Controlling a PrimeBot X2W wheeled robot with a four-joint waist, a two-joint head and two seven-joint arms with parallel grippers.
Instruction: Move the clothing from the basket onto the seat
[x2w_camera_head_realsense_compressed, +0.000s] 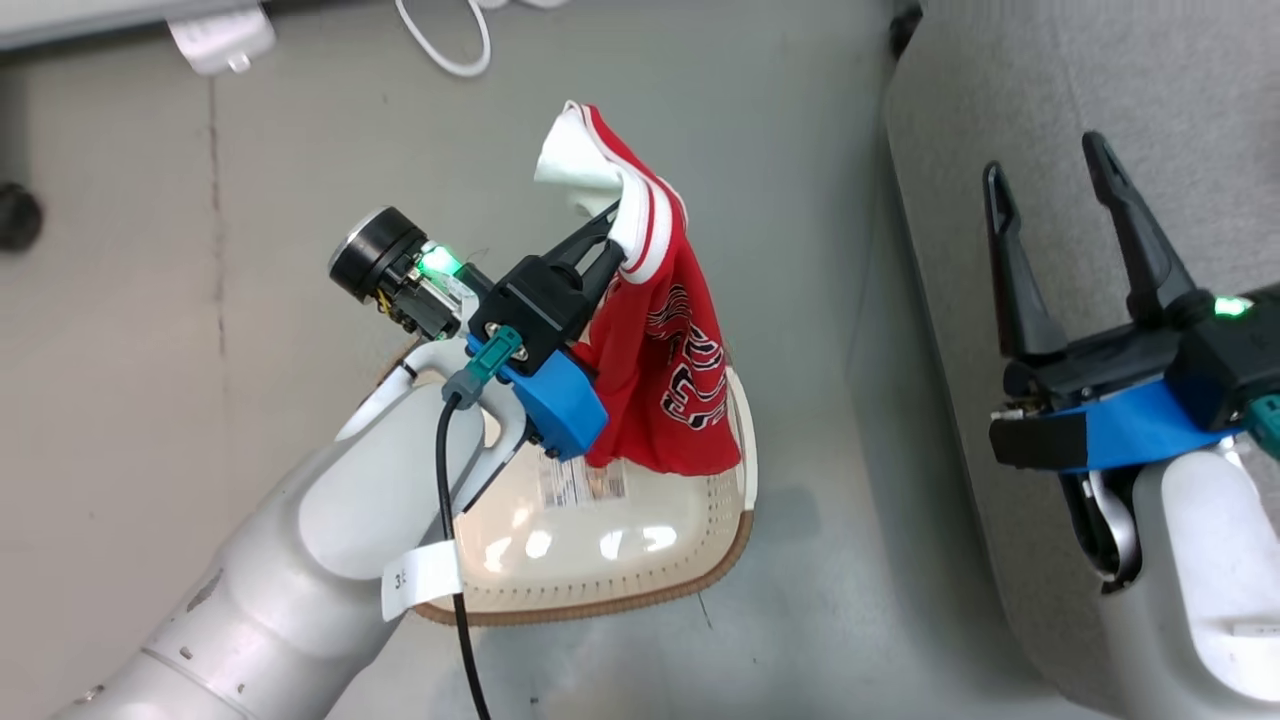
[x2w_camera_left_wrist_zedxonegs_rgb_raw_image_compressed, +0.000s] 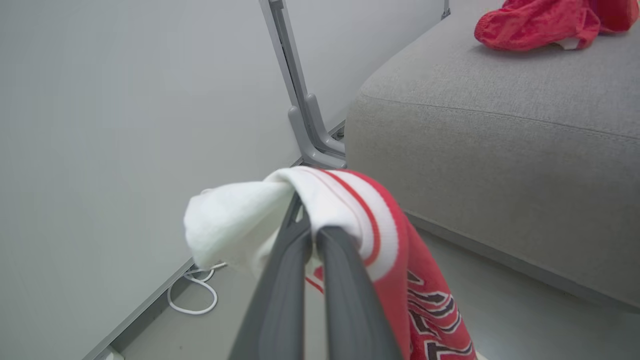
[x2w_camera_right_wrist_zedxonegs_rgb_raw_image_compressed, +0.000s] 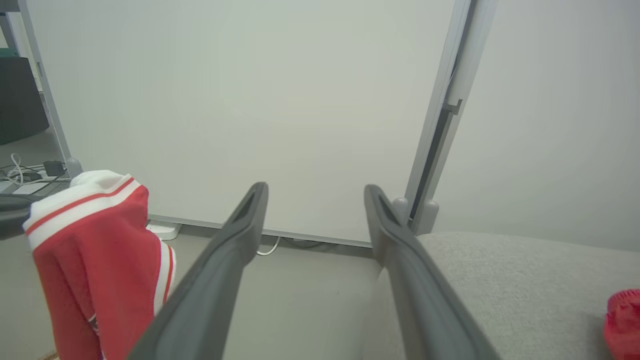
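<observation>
Left pincer: clamped shut on the striped trim of the jersey, which is hung over the basket.
Right pincer: spread wide, nothing held, above the seat edge.
Left wrist view: a red garment is seen lying on the seat.
Room: bare floor is left between basket and seat.
Count: two garments, one basket.
</observation>
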